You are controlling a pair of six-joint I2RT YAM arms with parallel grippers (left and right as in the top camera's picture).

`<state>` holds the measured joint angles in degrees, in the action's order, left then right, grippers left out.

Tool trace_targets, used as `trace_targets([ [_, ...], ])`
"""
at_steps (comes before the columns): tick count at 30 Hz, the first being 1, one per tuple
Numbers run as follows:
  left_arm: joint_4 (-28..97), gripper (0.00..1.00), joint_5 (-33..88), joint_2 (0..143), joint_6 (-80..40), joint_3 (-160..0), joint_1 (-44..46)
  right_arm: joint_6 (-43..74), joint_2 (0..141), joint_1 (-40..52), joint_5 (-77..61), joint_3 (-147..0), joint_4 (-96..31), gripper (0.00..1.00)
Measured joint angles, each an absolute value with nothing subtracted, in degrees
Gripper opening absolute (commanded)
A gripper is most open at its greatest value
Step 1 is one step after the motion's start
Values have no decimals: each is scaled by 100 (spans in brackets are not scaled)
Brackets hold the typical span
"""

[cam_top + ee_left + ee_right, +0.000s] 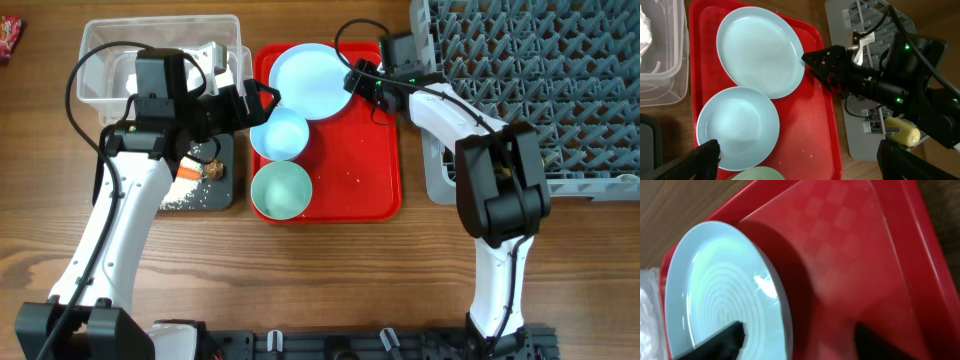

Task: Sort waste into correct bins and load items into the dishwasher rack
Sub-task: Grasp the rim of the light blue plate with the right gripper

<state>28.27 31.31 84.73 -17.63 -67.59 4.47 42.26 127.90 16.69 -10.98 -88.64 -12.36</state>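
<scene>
The grey dishwasher rack (540,90) fills the far right and runs off the top and right edges of the overhead view. The right arm covers its near-left corner, where the left wrist view shows a small yellow cup (902,131) lying on its side. Just left of the rack sits the red serving tray (375,170). The left arm hides part of the clear tub (105,65) at the far left, and the crumpled white napkins (644,27) in it are cut off at the frame edge. The same arm half covers the black tray (222,190) nearer in. The light-blue plate (310,80) lies at the tray's far end. The right gripper (799,327) stands open astride its right rim, one finger over the plate's face and the other over bare tray; contact cannot be made out. The light-blue bowl (280,135) sits just near of the plate, under the left gripper (800,165), whose jaws are spread wide and empty. The pale green bowl (281,190) lies nearer still. On the black tray are an orange carrot (188,173), a brown lump (213,171) and scattered rice grains (185,203). A red wrapper (8,38) is clipped by the far-left edge.
</scene>
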Motion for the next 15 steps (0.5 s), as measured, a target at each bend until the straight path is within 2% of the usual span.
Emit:
trace_targets([
  [4, 2829, 100, 3133, 8473, -1763, -6759, 447, 4386, 12827, 1678, -1122, -8877, -1400, 40],
  [8, 2827, 100, 3131, 8473, -1763, -6759, 447, 4458, 12840, 1708, -1157, -8877, -1490, 22],
  [15, 2827, 100, 3133, 8473, -1763, -6759, 447, 4499, 12892, 1750, -1114, -8877, -1446, 13],
])
